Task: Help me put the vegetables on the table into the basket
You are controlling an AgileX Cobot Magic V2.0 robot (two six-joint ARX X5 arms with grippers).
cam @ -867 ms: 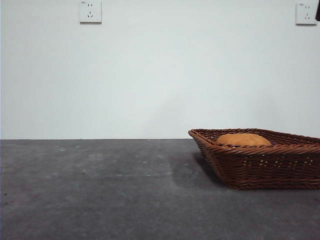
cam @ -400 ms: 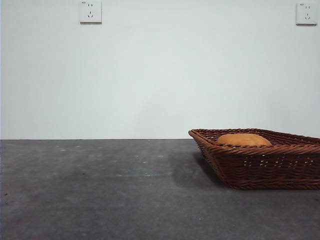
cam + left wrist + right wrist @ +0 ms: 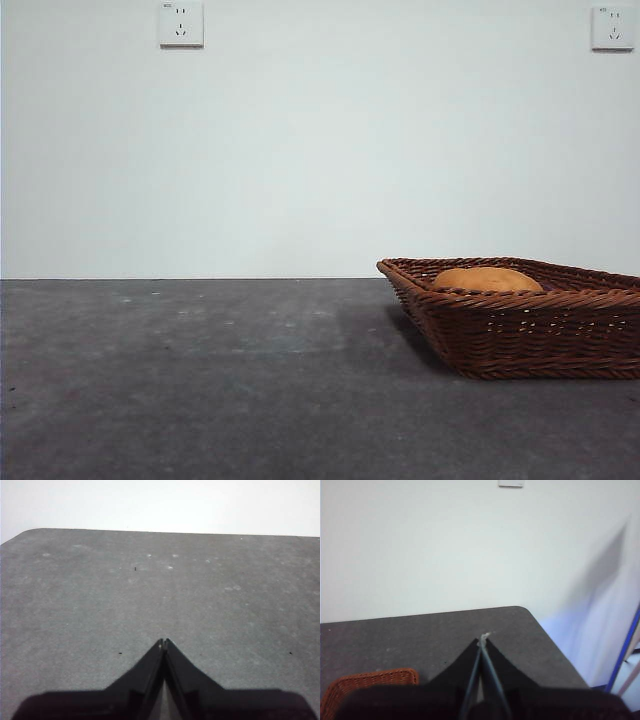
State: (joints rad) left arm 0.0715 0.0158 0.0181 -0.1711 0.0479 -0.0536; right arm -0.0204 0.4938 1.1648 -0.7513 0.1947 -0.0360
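The brown wicker basket (image 3: 520, 320) stands on the dark grey table (image 3: 200, 380) at the right of the front view. A rounded brown potato (image 3: 487, 280) lies inside it, its top showing over the rim. Other vegetables are out of view. My left gripper (image 3: 163, 642) is shut, holding nothing, over bare table. My right gripper (image 3: 483, 639) is also shut and empty, raised beside a corner of the basket (image 3: 365, 682) that shows in the right wrist view. Neither arm shows in the front view.
A white wall with two sockets (image 3: 180, 23) stands behind the table. The right wrist view shows the table's rounded corner (image 3: 525, 611) and side edge, with a blue post (image 3: 627, 650) beyond.
A dark tip at the top right corner of the front view a second ago has gone out of view. The basket and potato have not moved.
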